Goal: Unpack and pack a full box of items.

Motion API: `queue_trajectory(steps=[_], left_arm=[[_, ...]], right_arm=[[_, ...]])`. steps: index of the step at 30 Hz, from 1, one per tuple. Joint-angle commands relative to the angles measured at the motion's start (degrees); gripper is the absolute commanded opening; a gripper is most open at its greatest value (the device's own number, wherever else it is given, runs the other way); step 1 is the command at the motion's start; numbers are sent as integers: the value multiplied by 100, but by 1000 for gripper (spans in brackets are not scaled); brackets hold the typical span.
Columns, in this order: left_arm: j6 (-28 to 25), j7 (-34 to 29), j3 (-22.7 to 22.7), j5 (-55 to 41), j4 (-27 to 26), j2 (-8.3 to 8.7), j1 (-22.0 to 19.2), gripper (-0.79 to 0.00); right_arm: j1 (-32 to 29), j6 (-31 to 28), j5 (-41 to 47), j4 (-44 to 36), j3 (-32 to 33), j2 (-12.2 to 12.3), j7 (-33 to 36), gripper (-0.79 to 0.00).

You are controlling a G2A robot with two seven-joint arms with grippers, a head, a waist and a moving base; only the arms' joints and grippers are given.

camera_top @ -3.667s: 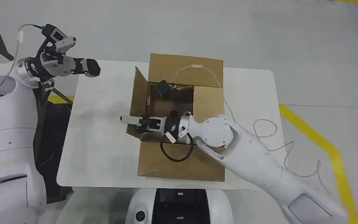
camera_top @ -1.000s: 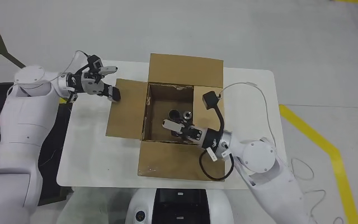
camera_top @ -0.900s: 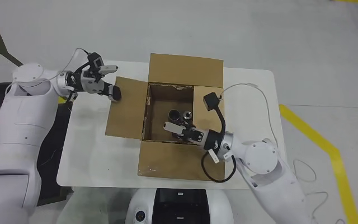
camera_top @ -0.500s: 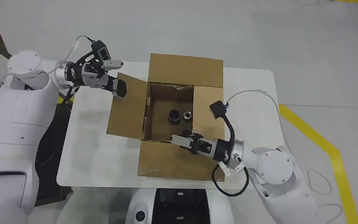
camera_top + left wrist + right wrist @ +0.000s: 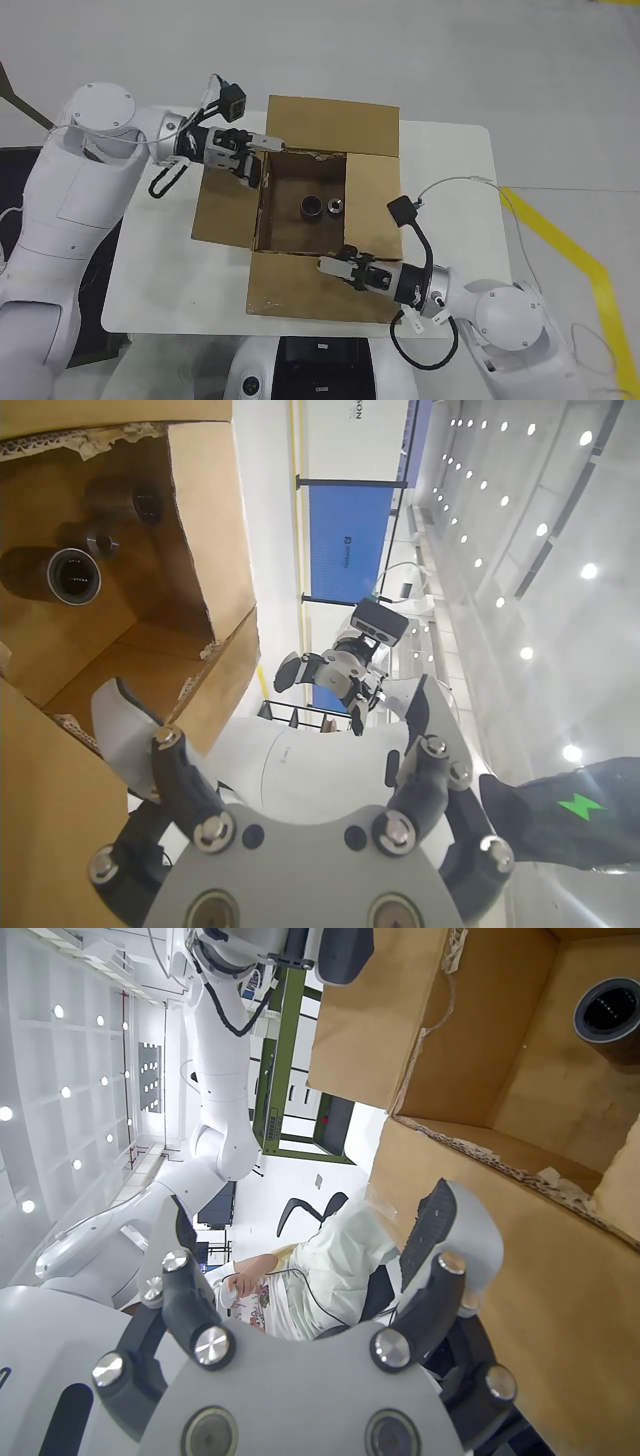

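An open cardboard box (image 5: 335,125) sits mid-table with its flaps spread outward. On its floor stand a dark cylinder (image 5: 312,208) and a smaller metal piece (image 5: 335,207). The left wrist view shows the cylinder (image 5: 72,575) with a second dark cylinder (image 5: 145,500) and a small ring (image 5: 100,542) nearby. My left gripper (image 5: 262,160) is open at the box's back left corner, and the wall's edge (image 5: 240,650) lies near its fingers (image 5: 120,710). My right gripper (image 5: 340,270) is open and empty above the front flap (image 5: 500,1278), outside the cavity.
The white table (image 5: 170,260) has bare room left of the box and a strip on the right (image 5: 450,150). A thin cable (image 5: 465,183) arcs from the right arm over the table's right side. The table's front edge lies just beyond the front flap.
The left flap was folded open. My left gripper has come from the table's far left to the box's back left corner. My right gripper has drawn back from the box's left side to the front flap.
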Motion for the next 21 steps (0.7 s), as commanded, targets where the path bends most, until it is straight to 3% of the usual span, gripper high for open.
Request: queue_trajectory(steps=[1, 21], left_arm=[[36, 21, 125, 60, 4, -30, -79, 0], [62, 31, 220, 92, 35, -59, -154, 0]], right_arm=[[-93, -31, 23, -47, 69, 23, 18, 0], [-275, -129, 188, -95, 166, 77, 158, 0]])
